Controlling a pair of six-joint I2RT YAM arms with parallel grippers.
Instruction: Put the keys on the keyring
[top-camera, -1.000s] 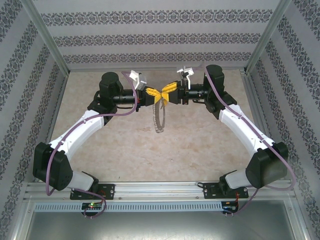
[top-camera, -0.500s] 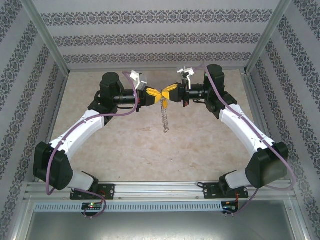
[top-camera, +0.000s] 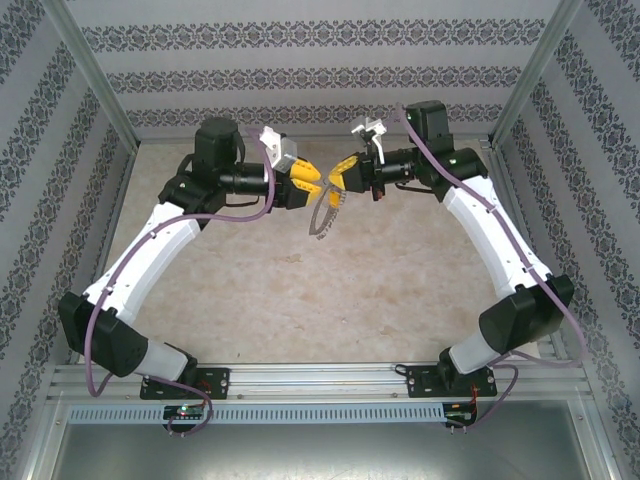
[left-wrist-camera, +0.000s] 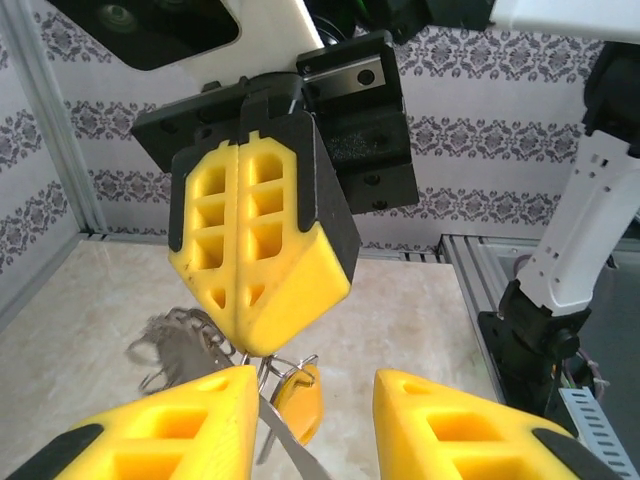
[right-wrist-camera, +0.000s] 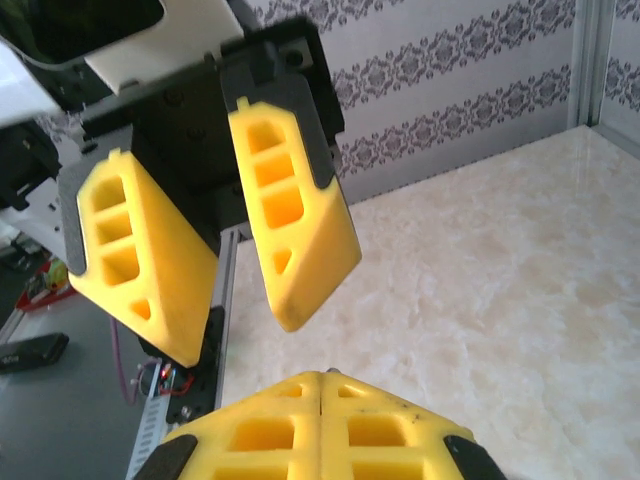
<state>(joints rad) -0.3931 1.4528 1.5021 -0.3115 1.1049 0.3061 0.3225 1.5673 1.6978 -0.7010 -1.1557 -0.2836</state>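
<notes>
Two arms meet high above the table (top-camera: 400, 290), tip to tip. The right gripper (left-wrist-camera: 255, 335) is pressed tight together, pinching the keyring (left-wrist-camera: 185, 340). The keyring dangles from its tip in the air, its silver chain hanging along one side. The left gripper (right-wrist-camera: 240, 335) stands parted, a clear gap between its fingers, holding nothing. The yellow-headed key (left-wrist-camera: 303, 400) hangs just under the right gripper's tip, right beside the ring and beyond the tips of the left fingers. Whether it is threaded on, I cannot tell.
</notes>
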